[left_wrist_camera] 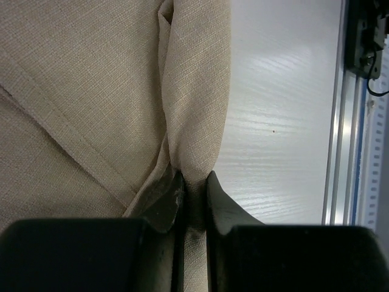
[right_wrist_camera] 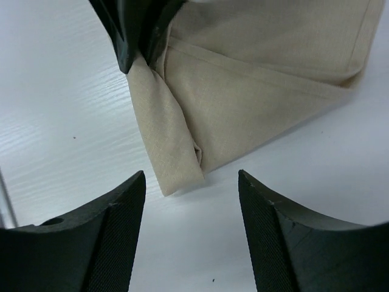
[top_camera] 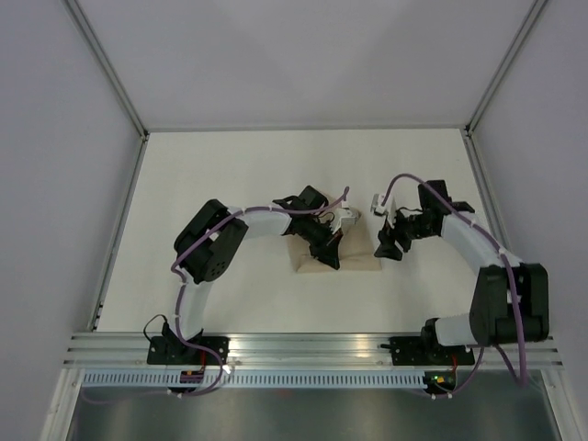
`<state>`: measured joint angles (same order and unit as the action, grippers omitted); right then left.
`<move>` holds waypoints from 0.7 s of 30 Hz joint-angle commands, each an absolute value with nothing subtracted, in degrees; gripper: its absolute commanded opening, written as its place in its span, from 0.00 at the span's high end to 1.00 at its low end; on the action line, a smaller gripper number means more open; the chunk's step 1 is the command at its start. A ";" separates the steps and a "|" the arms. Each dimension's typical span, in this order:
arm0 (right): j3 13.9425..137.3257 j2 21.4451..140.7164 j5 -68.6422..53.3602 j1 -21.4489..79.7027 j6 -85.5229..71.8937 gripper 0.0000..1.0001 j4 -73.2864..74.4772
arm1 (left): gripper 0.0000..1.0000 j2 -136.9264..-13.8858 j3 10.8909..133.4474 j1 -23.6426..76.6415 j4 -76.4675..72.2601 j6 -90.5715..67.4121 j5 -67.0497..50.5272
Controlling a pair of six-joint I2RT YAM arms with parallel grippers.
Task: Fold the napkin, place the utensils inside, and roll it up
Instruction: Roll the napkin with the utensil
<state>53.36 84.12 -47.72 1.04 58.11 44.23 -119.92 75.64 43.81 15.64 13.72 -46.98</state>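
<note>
The beige napkin (top_camera: 360, 255) lies folded on the white table between the two arms. Its near edge is rolled into a narrow tube (right_wrist_camera: 173, 146). My left gripper (left_wrist_camera: 194, 182) is shut on that rolled edge, with cloth pinched between its jaws. It appears over the napkin's left half in the top view (top_camera: 328, 259) and at the upper left of the right wrist view (right_wrist_camera: 137, 36). My right gripper (right_wrist_camera: 192, 182) stands open just off the tube's end, nothing between its fingers, at the napkin's right edge (top_camera: 386, 246). The utensils are hidden.
The white table (top_camera: 303, 175) stretches behind the napkin, bounded by grey enclosure walls and a metal frame. An aluminium rail (top_camera: 312, 349) carrying both arm bases runs along the near edge; it also shows at the right of the left wrist view (left_wrist_camera: 346, 152).
</note>
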 commanded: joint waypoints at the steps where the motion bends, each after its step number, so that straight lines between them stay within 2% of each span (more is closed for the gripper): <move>1: 45.11 72.81 -41.41 5.96 58.28 0.31 26.04 | 0.98 -125.41 74.62 42.72 23.55 17.58 -50.09; 5: 36.83 67.24 -33.41 16.23 58.01 0.29 18.47 | 0.98 -126.82 74.79 41.84 23.64 17.23 -52.38; 10: 33.76 69.60 -27.17 25.20 58.36 0.28 14.69 | 0.98 -127.53 74.79 41.05 23.82 16.96 -53.70; 21: 31.47 74.53 -23.47 31.55 58.97 0.34 10.46 | 0.98 -127.88 75.32 40.61 24.87 17.40 -53.96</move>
<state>31.68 73.73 -24.38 30.72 58.24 13.91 -124.03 76.93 40.56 19.49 13.78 -59.16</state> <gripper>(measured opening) 0.675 0.150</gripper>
